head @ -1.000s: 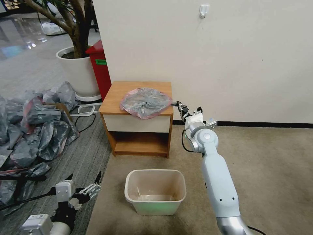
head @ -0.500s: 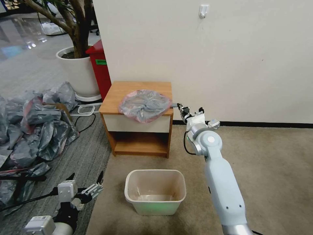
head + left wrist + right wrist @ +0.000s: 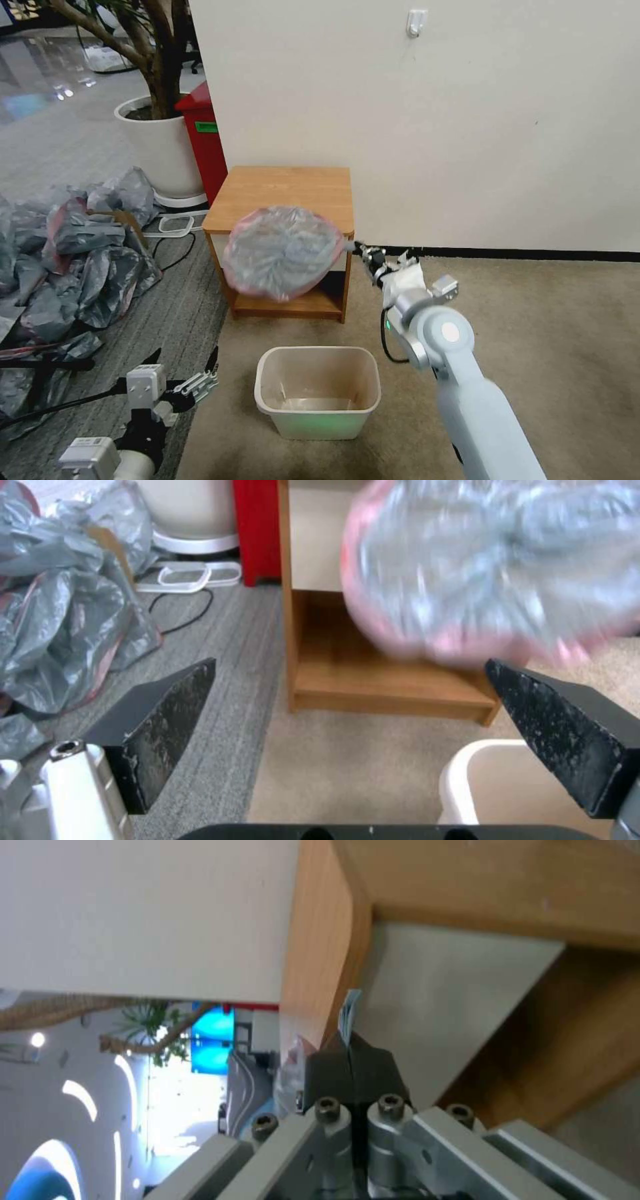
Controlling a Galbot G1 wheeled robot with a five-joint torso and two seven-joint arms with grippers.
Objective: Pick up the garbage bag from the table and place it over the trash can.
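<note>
Garbage bag [image 3: 283, 252] hangs in the air in front of the table [image 3: 287, 189], clear of its top but not yet over the trash can [image 3: 317, 390], pinched at its pink-red rim by your right gripper [image 3: 353, 247], jaws clamped together. The can's inside holds only a pale patch at its bottom. Your left gripper [image 3: 200, 383] waits low beside the can, fingers spread apart.
</note>
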